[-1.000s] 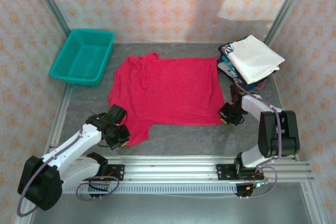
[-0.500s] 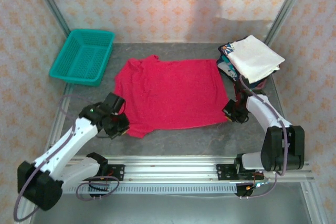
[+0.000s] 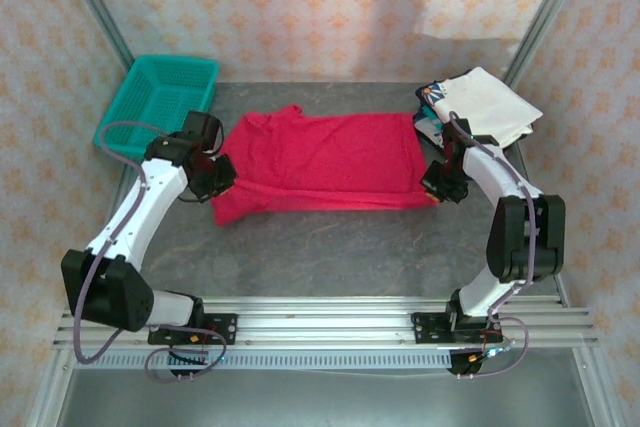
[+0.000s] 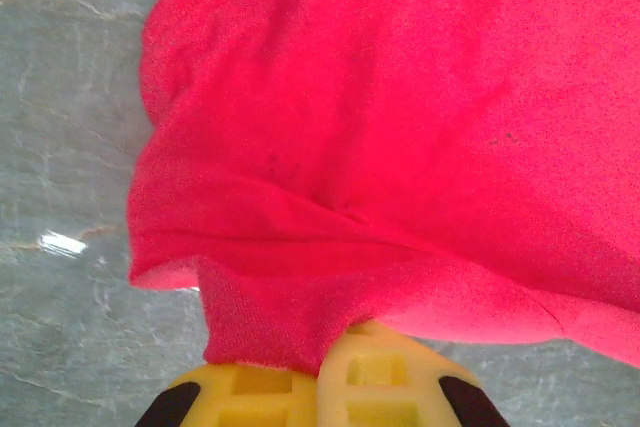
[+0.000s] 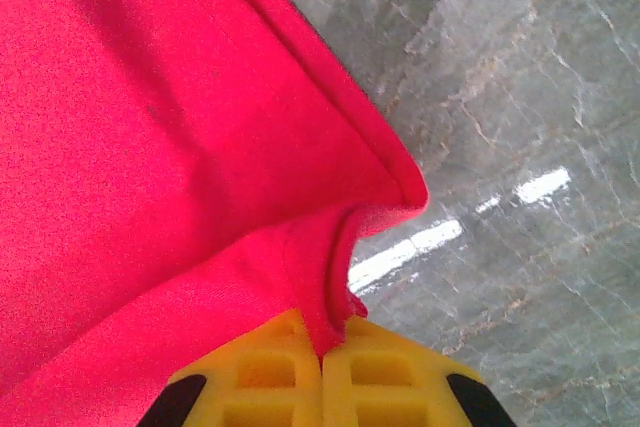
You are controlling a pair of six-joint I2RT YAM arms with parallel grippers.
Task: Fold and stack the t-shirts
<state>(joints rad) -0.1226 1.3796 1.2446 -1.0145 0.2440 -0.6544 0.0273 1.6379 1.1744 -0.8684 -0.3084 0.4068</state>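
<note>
Red t-shirt (image 3: 320, 159) in middle of surface (image 3: 330, 257), long axis left to right, near part looks doubled toward far side. Left end effector (image 3: 216, 183) clamped on its left corner, right end effector (image 3: 441, 185) clamped on its right corner; cloth spans between them. Far edge of shirt lies just beyond both. Folded stack (image 3: 482, 112) at far right; right arm nearer to it.
</note>
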